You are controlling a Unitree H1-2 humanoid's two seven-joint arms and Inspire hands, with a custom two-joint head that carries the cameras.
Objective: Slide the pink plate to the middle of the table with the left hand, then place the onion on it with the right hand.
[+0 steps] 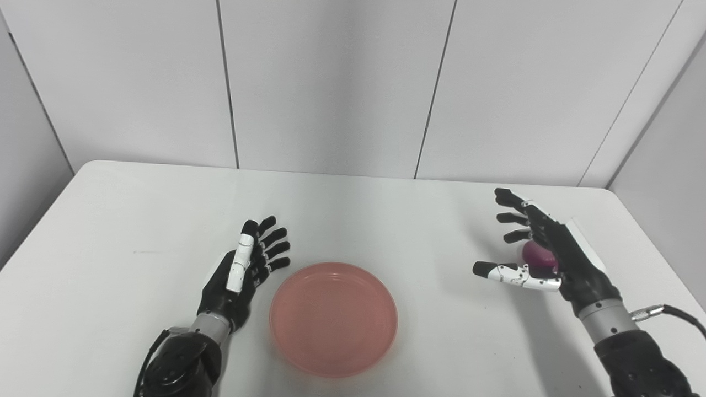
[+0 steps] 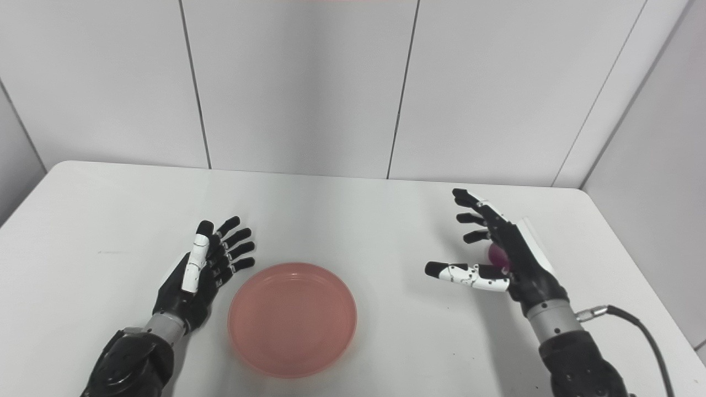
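Closest to the front edge of the table [image 1: 110, 198] sits the pink plate [image 1: 333, 318], roughly central from side to side though near the front, which reads to me as the sliding part of the job being done or nearly so. From the left hand [image 1: 245, 270] outward: it stands edge-on just beside the plate's left rim, fingers [image 1: 271, 249] straight and a little spread, holding nothing; whether it touches the rim I cannot say, but there looks to be a sliver of table between them. That flat, upright pose suits a push from the side, so I take it as the hand that moved the dish, now resting clear of it. Over on the other side, the right hand [image 1: 543, 253] is wide open too, palm turned toward the middle, thumb [image 1: 510, 273] stretched out low and the other fingers fanned above it. Behind its palm peeks the onion [image 1: 538, 255], a purple-pink lump mostly hidden by the hand, well apart from the plate. Nothing is gripped yet; the fingers are not closed round it. My guess is that the hand is shaped to cup the onion from the plate side, and it will need to wrap fully before lifting, since a round thing like that could roll away across the smooth top.
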